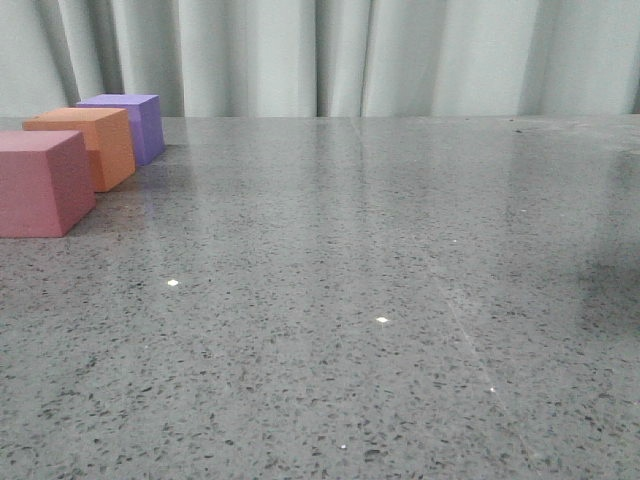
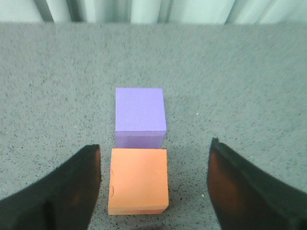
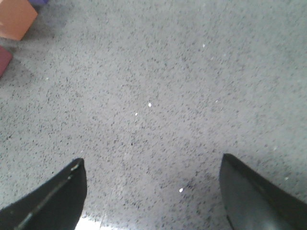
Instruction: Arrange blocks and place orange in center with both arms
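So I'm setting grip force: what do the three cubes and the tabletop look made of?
The orange cube, purple cube and pink cube look like matte foam: dull faces with fine grain and no glare, though firmness can't be judged. The tabletop looks like polished speckled stone or a composite, going by its dark flecks and soft reflections.

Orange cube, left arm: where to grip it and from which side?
From above, probably. The left gripper is open over the orange cube, one finger on each side. Grip its two free side faces, the ones facing those fingers. The other two sides look poor: the purple cube sits close behind it, and in the front view the pink cube sits close in front.
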